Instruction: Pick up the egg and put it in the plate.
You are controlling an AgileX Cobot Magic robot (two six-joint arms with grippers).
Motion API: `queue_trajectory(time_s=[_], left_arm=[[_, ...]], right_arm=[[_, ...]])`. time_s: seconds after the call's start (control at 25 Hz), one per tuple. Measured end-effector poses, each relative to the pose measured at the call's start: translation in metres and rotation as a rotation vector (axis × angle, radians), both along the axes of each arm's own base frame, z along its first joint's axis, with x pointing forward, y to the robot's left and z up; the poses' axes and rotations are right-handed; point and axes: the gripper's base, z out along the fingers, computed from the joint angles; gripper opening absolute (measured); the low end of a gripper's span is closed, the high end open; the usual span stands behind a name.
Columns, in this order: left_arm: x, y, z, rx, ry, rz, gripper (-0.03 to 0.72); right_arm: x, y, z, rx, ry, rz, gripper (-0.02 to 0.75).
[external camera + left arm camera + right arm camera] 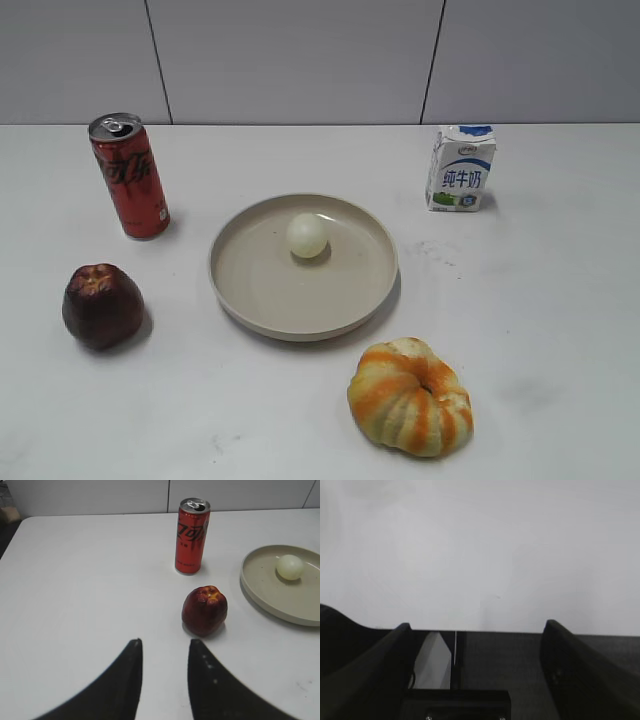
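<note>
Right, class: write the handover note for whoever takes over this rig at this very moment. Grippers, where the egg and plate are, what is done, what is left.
Left gripper: open, empty, low over bare table, short of the apple.
Right gripper: open, empty, facing bare table away from the objects.
Egg: lying inside the plate, toward its far side, free of both grippers.
Plate: mid-table, between the cola can and the milk carton.
Done: egg is in the plate.
Left: nothing for the egg; neither arm shows in the exterior view.
</note>
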Motion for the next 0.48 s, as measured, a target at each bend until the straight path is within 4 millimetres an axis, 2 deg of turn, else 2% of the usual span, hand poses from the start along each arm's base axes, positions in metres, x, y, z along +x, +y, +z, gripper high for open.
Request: queue_trajectory(time_s=[0.2,0.48], left_arm=[[0.000,0.000,0.000,0.000,0.000,0.000,0.230],[0.000,0.000,0.000,0.000,0.000,0.000,0.230]], right_arm=[[-0.030,0.000,0.019,0.003,-0.235,-0.003,0.590],[-0.075,-0.001,0.033,0.005,-0.536,-0.003,0.586]])
